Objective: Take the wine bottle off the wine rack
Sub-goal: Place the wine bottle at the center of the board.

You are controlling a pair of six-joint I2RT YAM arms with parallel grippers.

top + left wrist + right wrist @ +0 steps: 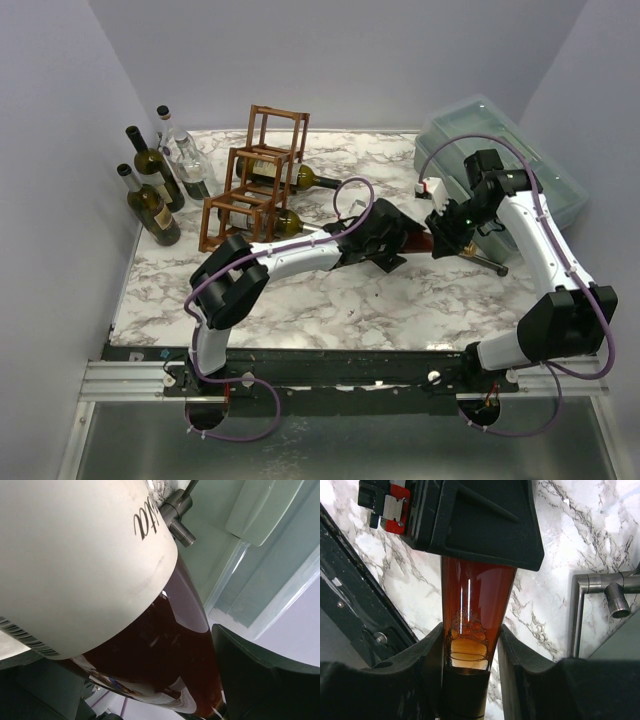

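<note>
The reddish-brown wooden wine rack (228, 213) stands at the back left. Away from it, over the middle of the table, the brown wine bottle (418, 240) is tilted neck-up between both arms. Its white label (75, 555) and dark body (165, 650) fill the left wrist view. My left gripper (393, 246) (145, 680) stands open wide around the body, one dark finger (260, 680) close beside the glass. My right gripper (446, 236) (470, 645) is shut on the bottle's neck (475, 595), just above its black capsule.
Two green bottles (305, 178) (287, 222) lie in the rack, necks pointing right. Four more bottles (150, 190) stand at the table's left edge. A pale green lidded bin (545, 175) sits at the back right, with a metal pipe fitting (600, 585) on the marble beside it.
</note>
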